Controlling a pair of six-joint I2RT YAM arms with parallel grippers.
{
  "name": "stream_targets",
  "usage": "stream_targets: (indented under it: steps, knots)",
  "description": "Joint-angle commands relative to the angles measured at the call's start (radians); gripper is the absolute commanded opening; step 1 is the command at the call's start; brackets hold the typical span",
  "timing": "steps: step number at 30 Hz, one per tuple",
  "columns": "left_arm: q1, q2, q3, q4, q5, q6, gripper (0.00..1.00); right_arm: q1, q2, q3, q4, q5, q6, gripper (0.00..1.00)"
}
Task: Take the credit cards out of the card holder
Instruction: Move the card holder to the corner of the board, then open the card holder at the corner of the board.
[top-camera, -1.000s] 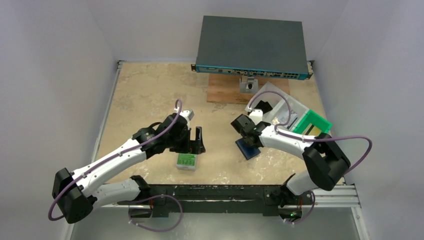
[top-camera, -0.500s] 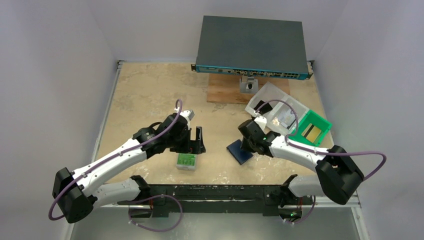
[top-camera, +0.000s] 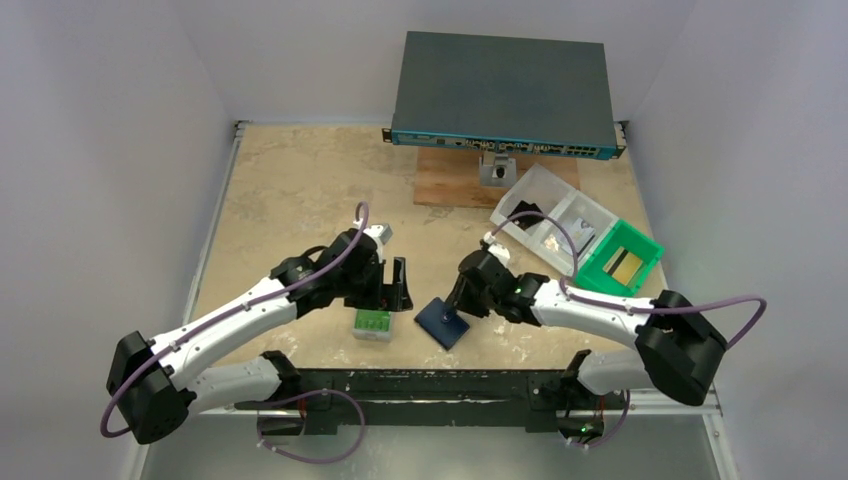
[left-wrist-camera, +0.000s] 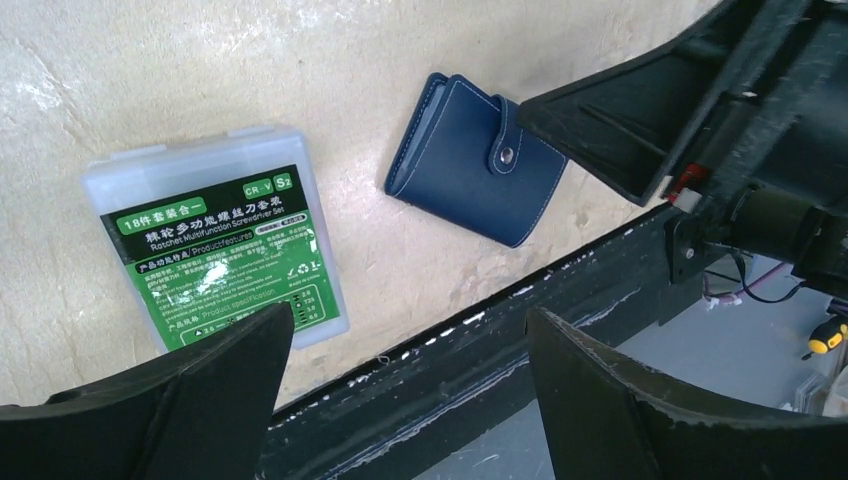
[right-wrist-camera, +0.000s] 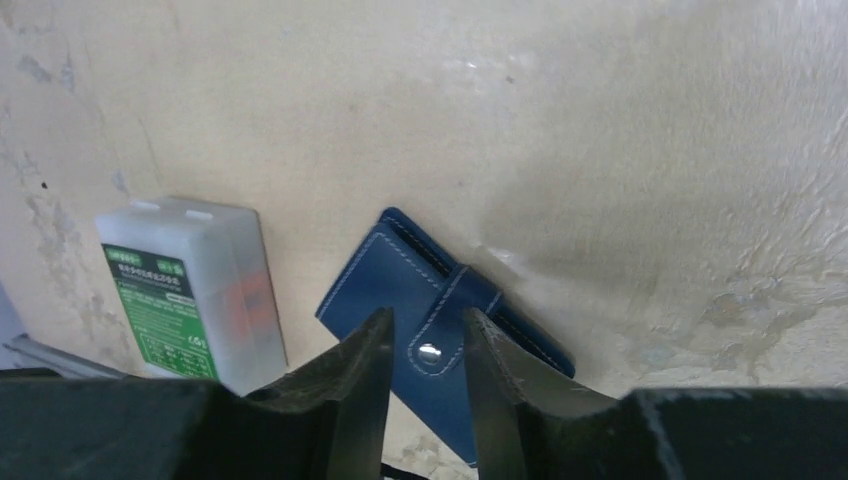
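Navy card holder (left-wrist-camera: 475, 170) lies flat, snapped shut, probably light and soft. Right gripper (right-wrist-camera: 425, 330), narrowly apart, straddles its tab (right-wrist-camera: 447, 305), the likeliest hold; left gripper (left-wrist-camera: 408, 320) gapes wide.

Overhead looks down; wrist views share card holder (left-wrist-camera: 470, 165).

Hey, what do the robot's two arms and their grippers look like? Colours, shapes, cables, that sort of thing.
The left arm and right arm both have white link shells with bulky black joints. A purple cable loops loosely along each. The left gripper and right gripper each carry two matte black, wedge-shaped fingers.
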Motion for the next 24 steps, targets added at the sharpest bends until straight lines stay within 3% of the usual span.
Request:
stream_targets:
  steps: [1,6,12,24]
  knots:
    - [-0.006,-0.003,-0.014,0.042,0.029,-0.017,0.85,0.084,0.012,0.188,-0.183,0.173,-0.167,0.34]
    - [-0.006,-0.045,-0.017,-0.008,-0.027,-0.03,0.77,0.181,0.11,0.281,-0.279,0.264,-0.315,0.34]
    - [-0.006,-0.106,-0.04,-0.051,-0.062,-0.059,0.68,0.202,0.158,0.279,-0.286,0.261,-0.411,0.32]
    - [-0.006,-0.115,-0.074,-0.043,-0.05,-0.083,0.63,0.294,0.247,0.339,-0.316,0.311,-0.432,0.35]
